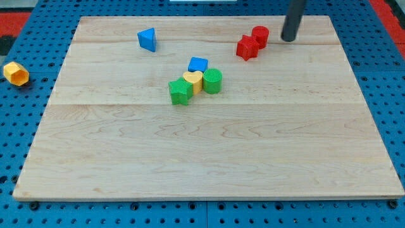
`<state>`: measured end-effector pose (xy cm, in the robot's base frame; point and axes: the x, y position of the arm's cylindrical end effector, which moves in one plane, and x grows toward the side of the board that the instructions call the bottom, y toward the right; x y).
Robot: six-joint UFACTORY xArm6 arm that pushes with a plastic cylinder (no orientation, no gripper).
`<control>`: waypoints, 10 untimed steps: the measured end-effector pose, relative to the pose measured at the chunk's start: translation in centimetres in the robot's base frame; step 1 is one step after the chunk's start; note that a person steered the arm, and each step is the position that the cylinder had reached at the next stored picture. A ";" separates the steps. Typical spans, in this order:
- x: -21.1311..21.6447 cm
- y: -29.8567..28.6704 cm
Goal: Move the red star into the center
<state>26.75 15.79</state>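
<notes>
The red star (247,48) lies on the wooden board (209,152) near the view's top right, touching a red cylinder (260,35) just above and to its right. My tip (289,39) is on the board a little to the right of the red cylinder, apart from both red blocks. Near the board's middle sits a cluster: a blue cube (198,64), a yellow heart (193,81), a green cylinder (212,81) and a green star (180,92), close together.
A blue triangle (147,39) lies near the view's top left on the board. A yellow hexagon (16,73) lies off the board on the blue pegboard at the view's left.
</notes>
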 end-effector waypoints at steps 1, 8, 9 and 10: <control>0.7 -5.5; 5.9 -8.4; 4.3 -12.7; 1.8 -14.6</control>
<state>28.52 1.19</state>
